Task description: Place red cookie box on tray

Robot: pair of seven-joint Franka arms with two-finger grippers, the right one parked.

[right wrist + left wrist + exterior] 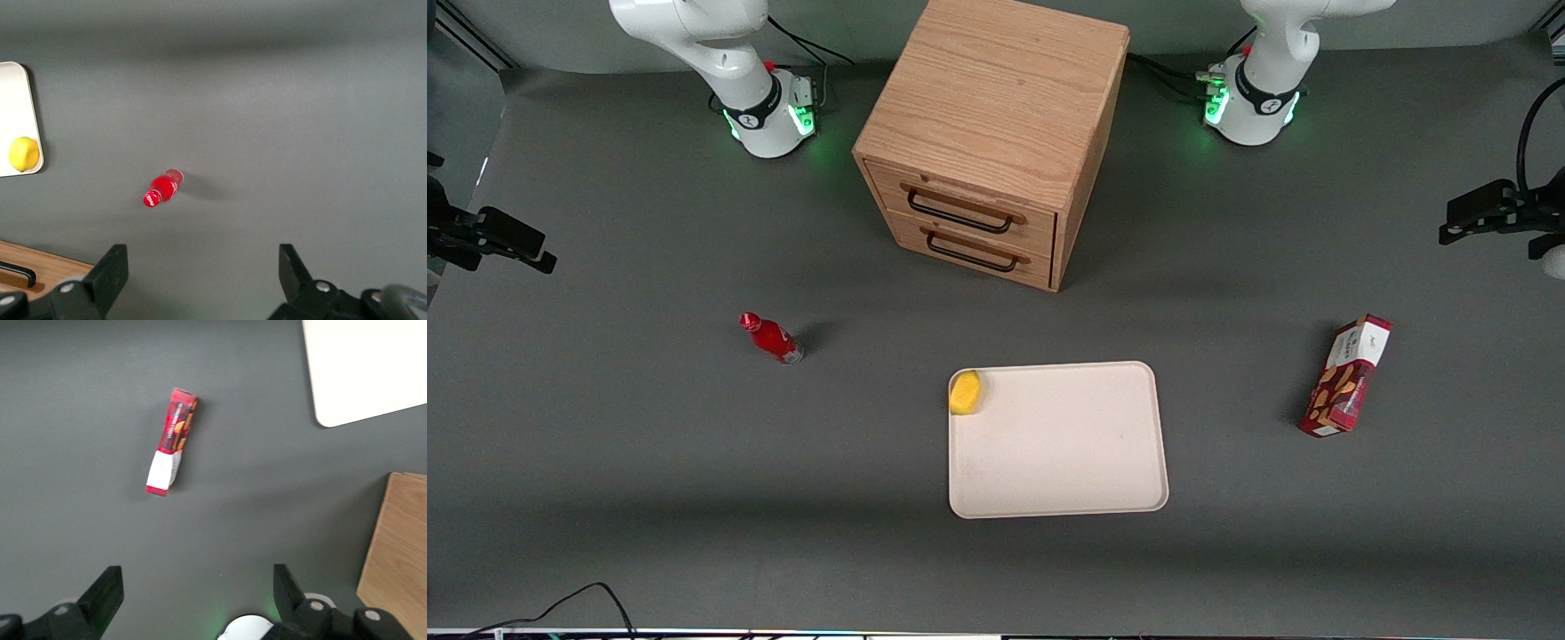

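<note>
The red cookie box (1346,376) is a slim dark-red carton with a white end panel. It rests on the grey table toward the working arm's end, well apart from the tray. The cream-white tray (1067,453) lies flat in the middle, nearer the front camera than the wooden drawer cabinet. In the left wrist view the box (172,441) and a corner of the tray (373,367) show far below. My left gripper (198,590) is open and empty, held high above the table near its arm's base. It is partly in the front view.
A yellow lemon (965,392) sits in a corner of the tray. A small red bottle (772,338) lies toward the parked arm's end. The wooden two-drawer cabinet (987,133) stands at the back middle, and its edge shows in the left wrist view (397,553).
</note>
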